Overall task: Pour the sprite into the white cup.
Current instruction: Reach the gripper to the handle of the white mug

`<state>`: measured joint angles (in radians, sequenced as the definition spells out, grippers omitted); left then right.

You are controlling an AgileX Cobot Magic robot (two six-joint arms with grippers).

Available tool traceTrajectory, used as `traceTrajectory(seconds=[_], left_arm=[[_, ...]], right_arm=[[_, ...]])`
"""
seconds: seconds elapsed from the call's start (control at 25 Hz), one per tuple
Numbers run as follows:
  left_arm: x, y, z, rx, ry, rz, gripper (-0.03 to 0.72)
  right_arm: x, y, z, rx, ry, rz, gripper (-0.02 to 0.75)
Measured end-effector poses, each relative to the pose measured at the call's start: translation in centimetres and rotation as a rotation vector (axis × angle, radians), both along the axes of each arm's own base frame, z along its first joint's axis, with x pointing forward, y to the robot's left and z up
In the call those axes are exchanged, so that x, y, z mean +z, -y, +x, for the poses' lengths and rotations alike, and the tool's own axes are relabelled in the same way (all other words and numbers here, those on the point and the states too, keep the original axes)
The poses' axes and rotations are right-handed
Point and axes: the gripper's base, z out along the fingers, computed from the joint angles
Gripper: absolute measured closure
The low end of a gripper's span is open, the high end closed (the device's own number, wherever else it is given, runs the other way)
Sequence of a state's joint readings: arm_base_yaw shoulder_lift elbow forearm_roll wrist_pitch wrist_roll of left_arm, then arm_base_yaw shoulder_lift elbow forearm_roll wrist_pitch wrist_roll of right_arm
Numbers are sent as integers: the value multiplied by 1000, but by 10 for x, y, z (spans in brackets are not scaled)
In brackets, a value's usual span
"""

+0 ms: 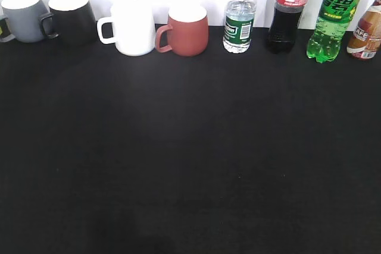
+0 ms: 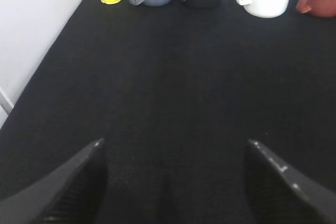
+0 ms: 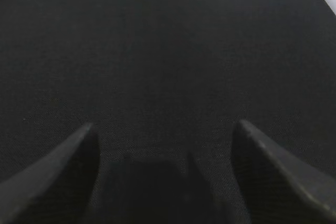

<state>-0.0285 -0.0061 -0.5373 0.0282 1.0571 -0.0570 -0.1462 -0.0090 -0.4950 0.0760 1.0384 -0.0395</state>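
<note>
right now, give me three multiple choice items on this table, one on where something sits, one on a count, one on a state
1. Where does the white cup stand?
A. between the black mug and the reddish-brown mug
B. right of the sprite
C. at the near table edge

2. How many mugs does the exterior view show?
A. two
B. four
C. six

3. How are the left gripper and the right gripper?
A. both shut on bottles
B. one holds the white cup
C. both open and empty

Answers:
1. A, it stands in the back row with the black mug on its left and the reddish-brown mug on its right.
2. B, grey mug, black, white, reddish-brown.
3. C, each wrist view shows wide-apart fingers over bare cloth.
</note>
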Motion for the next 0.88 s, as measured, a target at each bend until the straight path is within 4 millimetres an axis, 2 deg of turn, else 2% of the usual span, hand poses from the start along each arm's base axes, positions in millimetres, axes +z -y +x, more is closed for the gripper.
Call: traceTrajectory(seconds=[0.44,0.56,0.64,0.72,0.88], left_arm=[[2,0,0,-1,12,1,115],[28,1,4,-11,278,-10,117],[38,2,29,-16,411,-12,117],[31,4,71,-21,462,-14,117],[5,7,147,-37,503,-2,118]], right_arm=[[0,0,0,0,0,0,152],[0,0,0,0,0,0,152],[0,0,0,0,0,0,152],[0,0,0,0,0,0,152],[0,0,0,0,0,0,152]])
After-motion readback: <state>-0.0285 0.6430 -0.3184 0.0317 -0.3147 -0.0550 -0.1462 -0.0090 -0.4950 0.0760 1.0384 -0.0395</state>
